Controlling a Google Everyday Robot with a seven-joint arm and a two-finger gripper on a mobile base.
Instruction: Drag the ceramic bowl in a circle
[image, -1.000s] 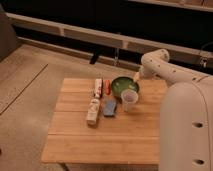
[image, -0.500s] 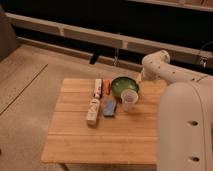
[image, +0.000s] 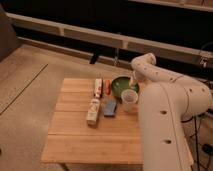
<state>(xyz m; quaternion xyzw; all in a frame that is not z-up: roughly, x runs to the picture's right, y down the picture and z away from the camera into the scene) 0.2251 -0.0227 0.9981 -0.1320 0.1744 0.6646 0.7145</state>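
Note:
The green ceramic bowl (image: 120, 85) sits at the far right of the wooden table (image: 75, 135), just behind the small translucent plastic cup (image: 129, 100). My gripper (image: 132, 81) reaches down from the white arm's elbow (image: 143, 64) to the bowl's right rim. The arm hides the bowl's right edge and the point of contact.
A white rectangular box (image: 93, 111) and a blue packet (image: 109, 106) lie left of the cup. A white and red package (image: 98, 87) and an orange item (image: 106, 87) lie left of the bowl. My bulky white body (image: 167, 125) covers the table's right edge.
The arm's elbow and gripper have shifted a little to the left, but the bowl has stayed in place. The cup and packages have not moved.

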